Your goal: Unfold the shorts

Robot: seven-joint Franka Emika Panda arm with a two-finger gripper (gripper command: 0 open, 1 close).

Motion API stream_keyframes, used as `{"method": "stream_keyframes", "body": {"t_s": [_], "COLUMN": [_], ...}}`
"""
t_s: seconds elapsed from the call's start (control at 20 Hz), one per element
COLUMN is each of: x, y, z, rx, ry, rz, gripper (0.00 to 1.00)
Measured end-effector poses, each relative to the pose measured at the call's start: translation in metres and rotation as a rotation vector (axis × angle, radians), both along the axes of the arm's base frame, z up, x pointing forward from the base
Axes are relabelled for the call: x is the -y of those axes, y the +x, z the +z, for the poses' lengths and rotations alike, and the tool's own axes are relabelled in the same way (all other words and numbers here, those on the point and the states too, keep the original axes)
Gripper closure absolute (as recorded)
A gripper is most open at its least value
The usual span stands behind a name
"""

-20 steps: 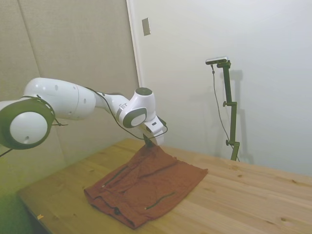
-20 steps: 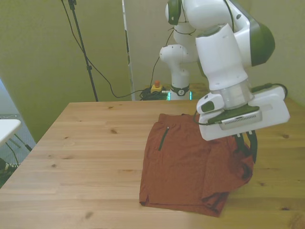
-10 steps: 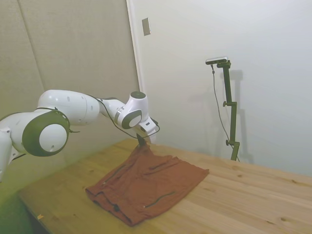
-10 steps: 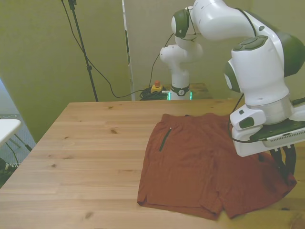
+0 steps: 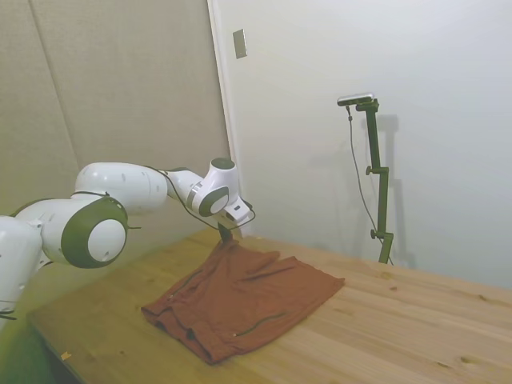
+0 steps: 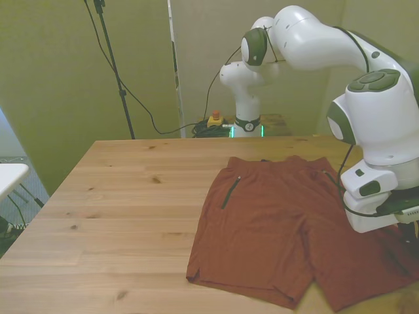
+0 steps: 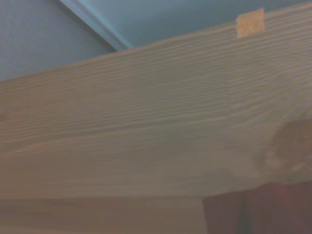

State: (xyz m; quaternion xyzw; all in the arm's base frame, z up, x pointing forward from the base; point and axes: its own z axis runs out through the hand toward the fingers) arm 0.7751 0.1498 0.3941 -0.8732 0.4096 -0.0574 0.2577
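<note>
The rust-brown shorts point(image 6: 275, 229) lie spread on the wooden table point(image 6: 118, 196), both legs showing and the waistband toward the far edge. One zip pocket faces up on the front view's left half. My gripper point(image 5: 227, 234) is shut on a corner of the shorts point(image 5: 240, 300), and the fabric rises to a small peak at it. In the front view the gripper point(image 6: 411, 227) sits at the far right edge of the picture, mostly hidden behind the white wrist. The wrist view holds bare wood and a sliver of the shorts point(image 7: 258, 212).
The table's point(image 5: 400, 336) edge runs close beside the held corner. A small orange tab point(image 7: 250, 23) lies on the wood near that edge. A yellow box with a red button point(image 6: 215, 119) sits behind the table by the robot's base.
My gripper has carried the held corner toward the front view's right, and the folded-over leg has opened out. The shorts now lie wider and flatter.
</note>
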Motion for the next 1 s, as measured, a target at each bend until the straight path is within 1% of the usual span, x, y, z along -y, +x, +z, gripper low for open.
{"method": "stream_keyframes", "body": {"t_s": [0.15, 0.4, 0.45, 0.55, 0.7, 0.8, 0.9, 0.95, 1.0], "x": [-0.005, -0.014, -0.012, 0.002, 0.044, 0.071, 0.088, 0.093, 0.094], "y": [0.001, -0.001, -0.004, -0.013, -0.032, -0.053, -0.08, -0.094, -0.107], "z": [0.012, 0.017, 0.017, 0.017, 0.023, 0.033, 0.047, 0.053, 0.058], "rx": [0.013, 0.012, 0.008, -0.026, -0.074, -0.125, -0.16, -0.175, -0.186], "ry": [0.006, 0.007, -0.023, -0.092, -0.197, -0.295, -0.4, -0.43, -0.438], "rz": [0.013, 0.036, 0.031, -0.029, -0.12, -0.162, -0.168, -0.16, -0.153], "gripper": [0.0, 0.0, 0.0, 0.0, 0.0, 0.0, 0.0, 0.0, 0.0]}}
